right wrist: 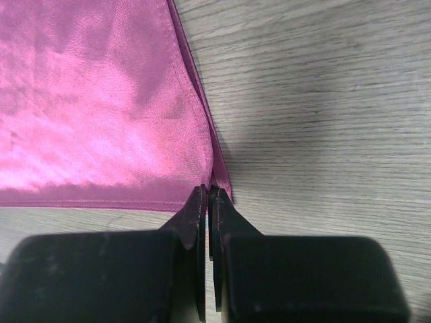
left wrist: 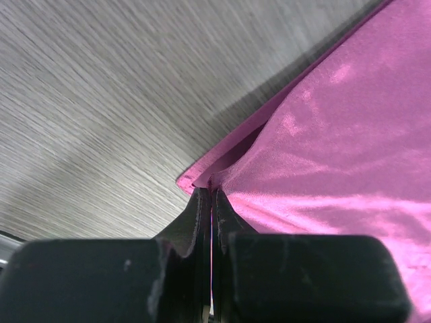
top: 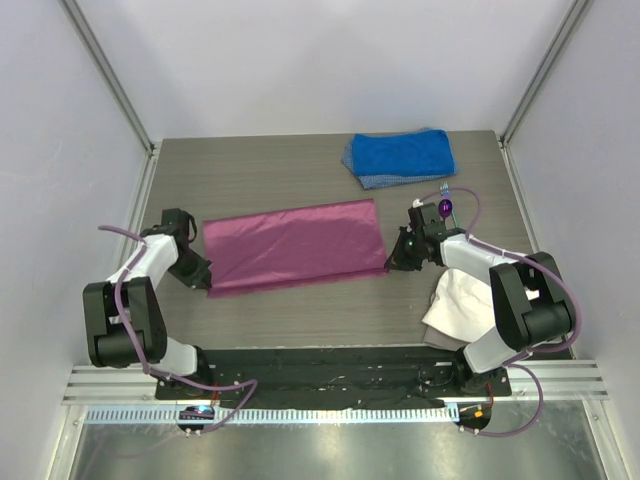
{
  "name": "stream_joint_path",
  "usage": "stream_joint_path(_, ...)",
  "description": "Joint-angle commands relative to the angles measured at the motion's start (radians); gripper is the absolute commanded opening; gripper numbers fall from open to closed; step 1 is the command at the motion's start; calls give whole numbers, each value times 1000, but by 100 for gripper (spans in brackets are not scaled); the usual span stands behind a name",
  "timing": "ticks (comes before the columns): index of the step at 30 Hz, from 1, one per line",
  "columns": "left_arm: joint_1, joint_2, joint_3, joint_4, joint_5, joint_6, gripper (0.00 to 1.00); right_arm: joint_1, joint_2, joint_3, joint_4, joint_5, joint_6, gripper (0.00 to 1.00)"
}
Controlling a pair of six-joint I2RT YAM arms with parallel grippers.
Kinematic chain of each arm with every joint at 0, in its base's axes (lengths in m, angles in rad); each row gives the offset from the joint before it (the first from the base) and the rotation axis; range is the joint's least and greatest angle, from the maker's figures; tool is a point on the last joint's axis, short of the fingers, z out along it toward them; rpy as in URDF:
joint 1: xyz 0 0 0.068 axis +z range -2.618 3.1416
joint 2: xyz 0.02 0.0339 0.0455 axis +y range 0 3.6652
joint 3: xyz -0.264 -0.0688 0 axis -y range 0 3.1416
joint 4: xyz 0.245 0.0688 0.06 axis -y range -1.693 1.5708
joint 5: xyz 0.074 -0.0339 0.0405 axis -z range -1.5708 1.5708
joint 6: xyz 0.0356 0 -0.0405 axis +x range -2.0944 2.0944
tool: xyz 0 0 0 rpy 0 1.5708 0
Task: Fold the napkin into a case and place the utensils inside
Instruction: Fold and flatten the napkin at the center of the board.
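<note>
The magenta-purple napkin point(top: 295, 243) lies as a wide rectangle on the table, two layers showing at its edges. My left gripper point(top: 207, 285) is shut on its near left corner; the left wrist view shows the fingers point(left wrist: 211, 192) pinching the cloth point(left wrist: 337, 155). My right gripper point(top: 390, 266) is shut on its near right corner; the right wrist view shows the fingers point(right wrist: 207, 192) pinching the cloth point(right wrist: 101, 101). The spoon's purple bowl point(top: 446, 207) shows just behind the right arm. The teal fork shows beside it.
A thick blue towel point(top: 400, 156) lies folded at the back right. A white cloth point(top: 460, 305) lies under the right arm near the front right. Grey walls and metal posts stand at the table's sides.
</note>
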Motion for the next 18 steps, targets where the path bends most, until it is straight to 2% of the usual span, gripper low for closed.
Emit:
stream_joint_path(1,1,21,-21,11,-48,10,0,1,-2,7,26,-1,13,1)
stream_joint_path(12,1,35,-52,34,-16,-2,1,3,56,8,59,23,-13,1)
stream_joint_path(15,2,9,-51,22,-21,-6,7,3,44,20,43,33,-27,1)
stream_joint_path(18,2,-28,-38,-21,-13,-12,17,1,13,39,16,46,-50,12)
